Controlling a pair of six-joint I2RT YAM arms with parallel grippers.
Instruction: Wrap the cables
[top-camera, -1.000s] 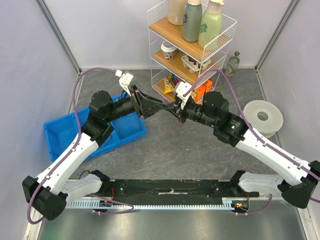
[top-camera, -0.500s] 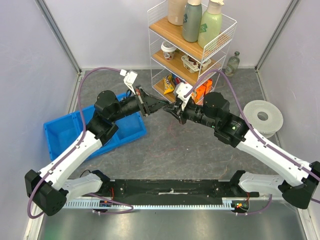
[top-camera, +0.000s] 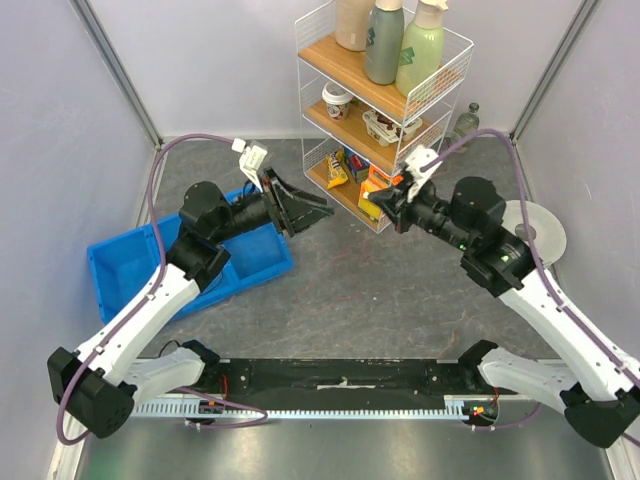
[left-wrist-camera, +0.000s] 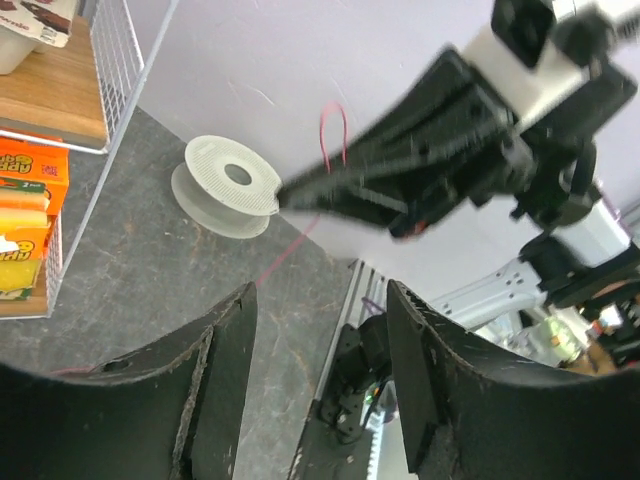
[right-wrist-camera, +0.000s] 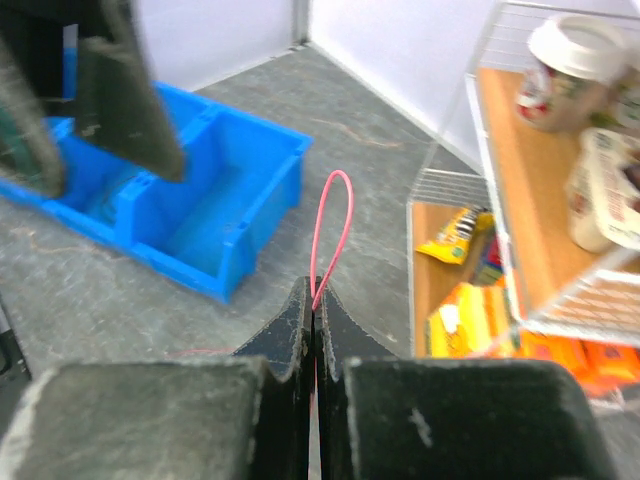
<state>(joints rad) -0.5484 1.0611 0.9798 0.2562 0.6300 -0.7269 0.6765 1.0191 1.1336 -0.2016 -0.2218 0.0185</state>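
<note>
A blue bin (top-camera: 120, 265) with compartments is sitting at the left side of the grey tabletop (top-camera: 340, 290). Just right of it, the left claw (top-camera: 318, 208) is hovering above the tabletop and pointing toward the right arm. Its wrist view shows the left claw (left-wrist-camera: 318, 300) standing open with both fingers (left-wrist-camera: 225, 380) wide apart and nothing between them. At the centre rear, a white wire shelf rack (top-camera: 380, 90) is carrying bottles on top, a cup and tubs on the middle board, and snack packs below. In front of the rack's lower tier, the right claw (top-camera: 382, 203) is hanging in the air, facing the left claw but well apart from it. The right wrist view shows the right claw (right-wrist-camera: 314, 300) pressed closed on a thin red cable (right-wrist-camera: 335, 215), and a narrow loop is rising from the fingertips. The left wrist view confirms this loop of cable (left-wrist-camera: 335, 130) standing up from the closed tip. In that view a faint red line is running across the tabletop near a white spool (left-wrist-camera: 225, 185). The spool (top-camera: 530, 235) is lying flat at the far right, near the wall.
</note>
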